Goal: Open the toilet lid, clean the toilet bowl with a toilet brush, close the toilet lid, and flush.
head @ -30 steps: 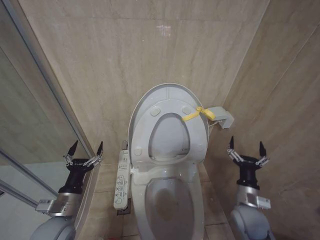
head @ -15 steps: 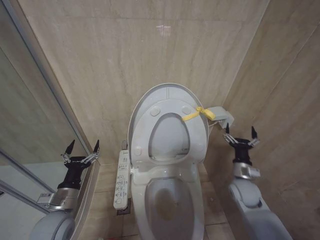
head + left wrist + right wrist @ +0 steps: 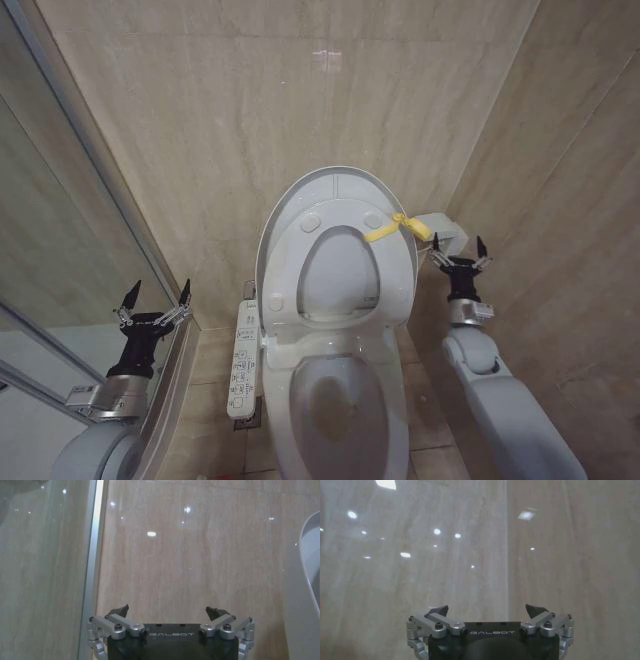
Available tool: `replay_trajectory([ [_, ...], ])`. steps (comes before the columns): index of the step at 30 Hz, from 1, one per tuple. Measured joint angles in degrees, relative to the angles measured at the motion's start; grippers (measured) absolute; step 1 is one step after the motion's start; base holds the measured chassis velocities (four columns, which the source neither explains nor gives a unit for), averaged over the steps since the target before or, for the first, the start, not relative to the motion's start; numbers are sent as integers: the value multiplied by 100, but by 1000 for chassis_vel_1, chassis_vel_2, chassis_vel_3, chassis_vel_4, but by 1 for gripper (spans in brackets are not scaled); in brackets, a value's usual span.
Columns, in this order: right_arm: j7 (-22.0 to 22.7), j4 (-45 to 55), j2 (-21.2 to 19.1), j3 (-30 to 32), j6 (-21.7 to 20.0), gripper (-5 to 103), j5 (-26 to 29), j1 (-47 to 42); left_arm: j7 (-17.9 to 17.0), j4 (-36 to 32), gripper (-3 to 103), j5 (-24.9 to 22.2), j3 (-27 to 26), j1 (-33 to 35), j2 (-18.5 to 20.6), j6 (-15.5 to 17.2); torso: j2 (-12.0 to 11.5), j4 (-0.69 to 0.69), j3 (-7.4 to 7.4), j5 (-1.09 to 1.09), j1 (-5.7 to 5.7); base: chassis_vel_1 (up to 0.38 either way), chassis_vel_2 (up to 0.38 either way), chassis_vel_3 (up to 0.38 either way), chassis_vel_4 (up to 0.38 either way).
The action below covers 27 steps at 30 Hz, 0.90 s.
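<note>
White and glossy, the toilet lid (image 3: 335,195) stands raised against the beige wall, the seat ring (image 3: 340,270) upright before it, and we see the stained toilet bowl (image 3: 340,410) open below. Our right gripper (image 3: 459,250) hangs with fingers apart beside the lid's yellow strap (image 3: 397,228); our left gripper (image 3: 153,298), also spread, waits by the glass partition (image 3: 60,250).

You have the toilet lid (image 3: 335,190) raised upright against the back wall, glossy white, round bumpers showing on its underside and a yellow strap at its right edge. Below it the toilet bowl (image 3: 340,405) stands open, white ceramic with a brownish stain inside.
</note>
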Motion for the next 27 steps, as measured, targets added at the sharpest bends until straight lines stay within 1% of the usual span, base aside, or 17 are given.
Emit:
replay_trajectory([
  [5, -20, 50, 66, -174, -16, 100, -7, 78, 0, -7, 100, -4, -56, 27, 12, 1, 0, 1, 0, 0, 0, 0, 0, 0, 0],
  [8, -73, 230, 119, -447, 10, 100, -26, 58, -3, -8, 100, -21, -144, 76, 41, -3, 0, 1, 0, 0, 0, 0, 0, 0, 0],
  [11, -104, 350, 135, -509, 42, 100, -25, -10, -4, -7, 100, -23, -166, 98, 45, -5, 0, 1, 0, 0, -1, 0, 0, 0, 0],
  [12, -106, 400, 133, -507, 56, 100, -26, -51, -6, -6, 100, -23, -173, 109, 46, -5, 0, -2, 0, 0, -1, 0, 0, 0, 0],
  [14, -122, 491, 119, -503, 79, 100, -28, -128, -5, -7, 100, -23, -173, 117, 43, -6, 0, -2, 0, 0, -1, 0, 0, 0, 0],
  [16, -145, 615, 68, -448, 117, 100, -31, -259, -6, -13, 100, -22, -170, 119, 32, -6, 0, 2, 0, 1, -1, 0, 0, 0, 0],
  [18, -153, 689, 45, -403, 139, 100, -33, -339, -7, -14, 100, -20, -161, 115, 26, -5, 0, 3, 0, 0, -1, 0, 0, 0, 0],
  [24, -165, 1212, -102, -130, 212, 100, -41, -937, -10, -11, 100, -7, -15, 12, -6, 10, 0, 0, 0, 1, -1, 0, 0, 0, 0],
  [27, -164, 1356, -120, -69, 225, 100, -44, -1101, -10, -3, 100, -5, 29, -25, -13, 16, 0, 1, -1, 1, -1, 0, 0, 0, 0],
])
